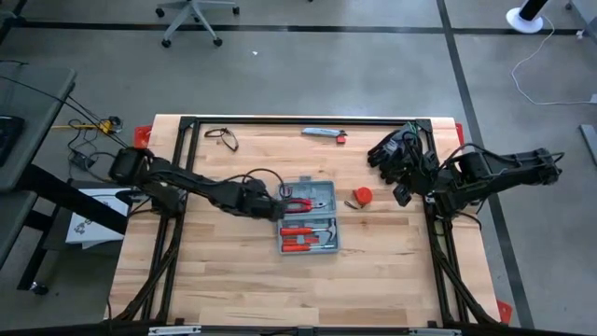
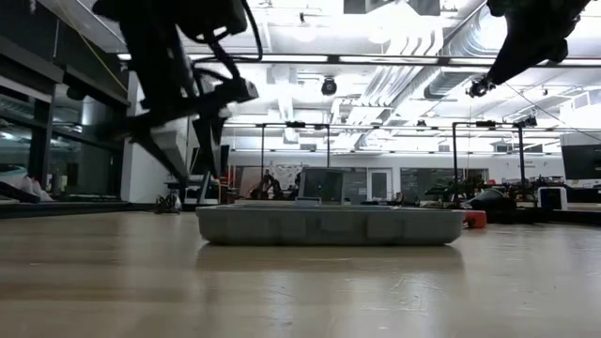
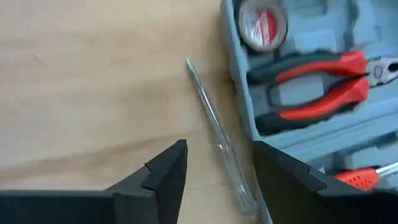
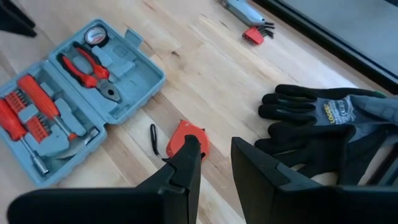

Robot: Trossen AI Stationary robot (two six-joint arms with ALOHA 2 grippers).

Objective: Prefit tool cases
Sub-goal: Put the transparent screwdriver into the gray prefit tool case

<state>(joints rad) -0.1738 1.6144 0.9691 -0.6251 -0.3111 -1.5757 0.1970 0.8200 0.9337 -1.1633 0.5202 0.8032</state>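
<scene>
The grey-blue tool case [image 1: 309, 217] lies open and flat near the middle of the wooden desk [image 1: 233, 289]. Its moulded recesses hold red-handled pliers [image 1: 300, 203] in the half toward twelve o'clock and a red-handled hammer [image 1: 303, 231] and other red-handled tools in the half toward six o'clock. In the left wrist view a small roll of tape [image 3: 262, 25] sits in a round recess beside the pliers.

The left gripper [image 1: 273, 207] hangs at the case's nine o'clock edge, its arm reaching in from the desk's nine o'clock side. Its fingers [image 3: 163, 172] stand moderately apart and hold nothing. A slim clear-handled screwdriver [image 3: 217, 134] lies on the bare wood just beside the case wall, running between the two fingers.

The right gripper [image 1: 409, 191] waits at about three o'clock of the case, well apart from it, near the desk's right side. Its fingers [image 4: 186, 163] are narrowly parted and hold nothing. A small red tape measure [image 1: 362, 196] rests on the desk between the case and that gripper. A pair of black gloves [image 1: 396, 149] lies at about two o'clock of the case. A grey utility knife [image 1: 322, 133] lies by the twelve o'clock edge of the desk, with safety glasses [image 1: 222, 137] at about eleven o'clock.
</scene>
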